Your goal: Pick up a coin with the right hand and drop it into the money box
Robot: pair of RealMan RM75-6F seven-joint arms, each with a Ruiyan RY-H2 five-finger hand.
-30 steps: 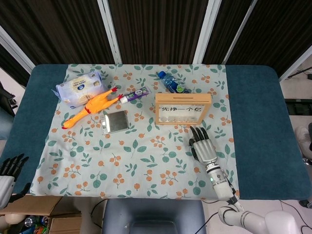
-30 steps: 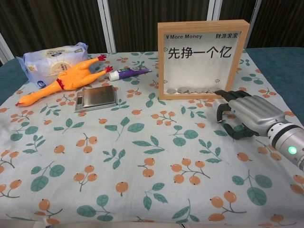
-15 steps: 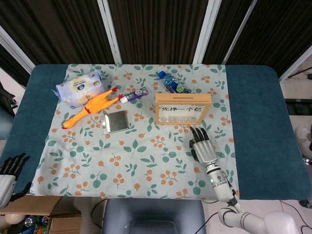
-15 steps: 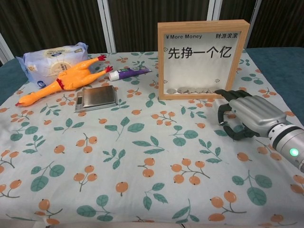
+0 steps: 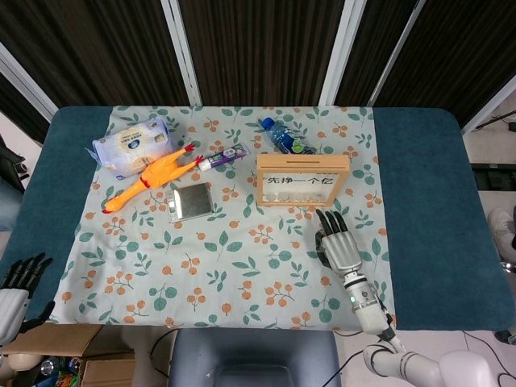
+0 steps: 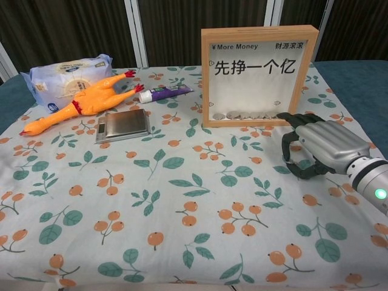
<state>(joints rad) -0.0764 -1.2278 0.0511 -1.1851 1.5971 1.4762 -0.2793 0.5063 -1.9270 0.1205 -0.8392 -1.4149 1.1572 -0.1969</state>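
The money box is a wooden frame with a clear front, standing upright on the floral cloth, and a row of coins lies at its bottom. My right hand lies palm down on the cloth just in front of the box's right corner. In the chest view the right hand has its fingers arched down toward the cloth, thumb and index finger closed together, with a small silver coin between their tips. No loose coin shows on the cloth; the spot under the palm is hidden. My left hand hangs off the table's near left corner with fingers spread.
A yellow rubber chicken, a pack of wipes, a purple tube and a silver pocket scale lie at the left. A blue-capped bottle lies behind the box. Bare blue table flanks the cloth.
My right hand has barely moved. The left hand has barely shifted.
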